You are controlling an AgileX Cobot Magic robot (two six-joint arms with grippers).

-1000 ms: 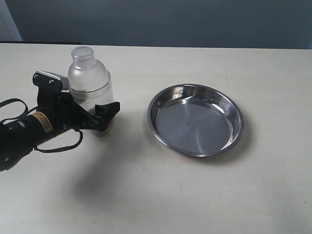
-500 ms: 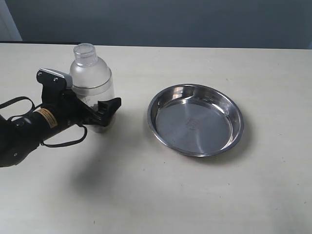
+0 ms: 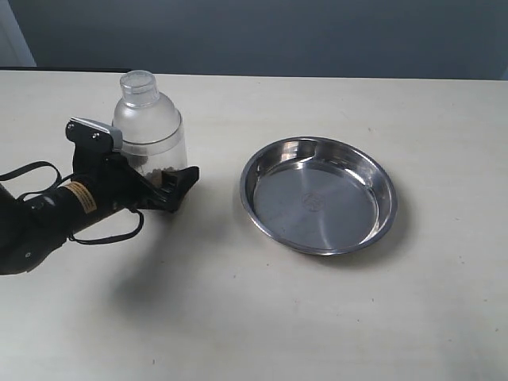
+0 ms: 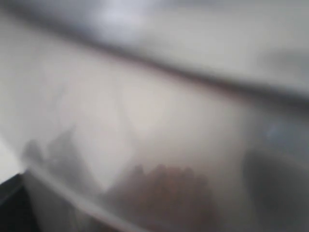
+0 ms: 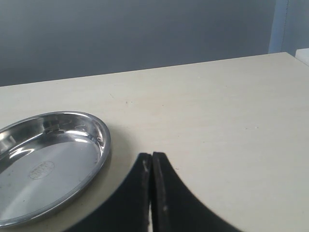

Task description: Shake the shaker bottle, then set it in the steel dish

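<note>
The shaker bottle [image 3: 147, 127] stands upright on the table at the left, clear and frosted, with brown granules [image 3: 152, 168] low inside it. My left gripper [image 3: 141, 159] comes in from the left and is open. One finger [image 3: 94, 133] is behind the bottle and the other finger [image 3: 179, 187] is in front of it, and I cannot tell whether either touches it. The left wrist view is a close blur of the bottle's wall [image 4: 159, 111] and granules [image 4: 164, 193]. The steel dish [image 3: 317, 251] lies empty to the right. My right gripper [image 5: 152, 158] is shut beside the dish [image 5: 103, 141], apart from it.
The pale table [image 3: 262, 317] stretches around both objects, and its far edge [image 3: 317, 77] meets a dark blue wall. A black cable [image 3: 32, 171] loops beside the left arm. The right arm is out of the exterior view.
My left gripper has slid further in around the bottle's lower body, its front finger now lower across the base. The bottle and dish have stayed in place.
</note>
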